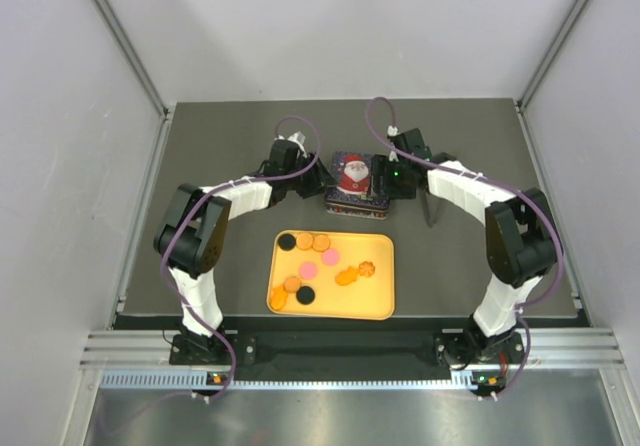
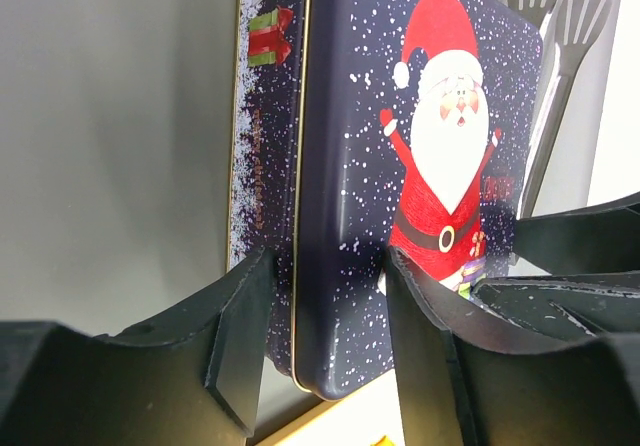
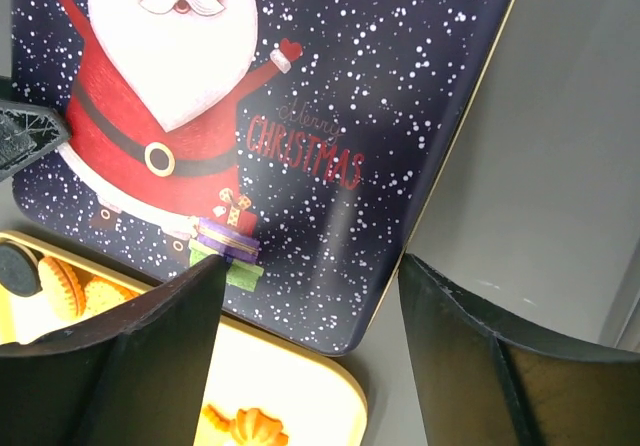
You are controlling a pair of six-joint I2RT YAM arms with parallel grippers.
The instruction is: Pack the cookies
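The cookies (image 1: pixel 309 269) lie loose on a yellow tray (image 1: pixel 380 301): orange, pink and black rounds, with a scalloped orange one (image 3: pixel 245 428) near its far right corner. Just behind the tray stands a dark blue Santa tin (image 1: pixel 352 181), lid on. My left gripper (image 1: pixel 318 182) is at the tin's left side, and in the left wrist view it (image 2: pixel 325 336) is closed on the tin, with the tin's left edge (image 2: pixel 300 216) between its fingers. My right gripper (image 1: pixel 388 178) is at the tin's right side, open (image 3: pixel 310 316), with the tin's near right corner (image 3: pixel 380 296) between its fingers.
The tin and tray sit on a dark grey mat (image 1: pixel 220 146) enclosed by white walls on three sides. The tray's far rim (image 3: pixel 300 366) almost touches the tin. Both arms arch inward over the mat toward the tin.
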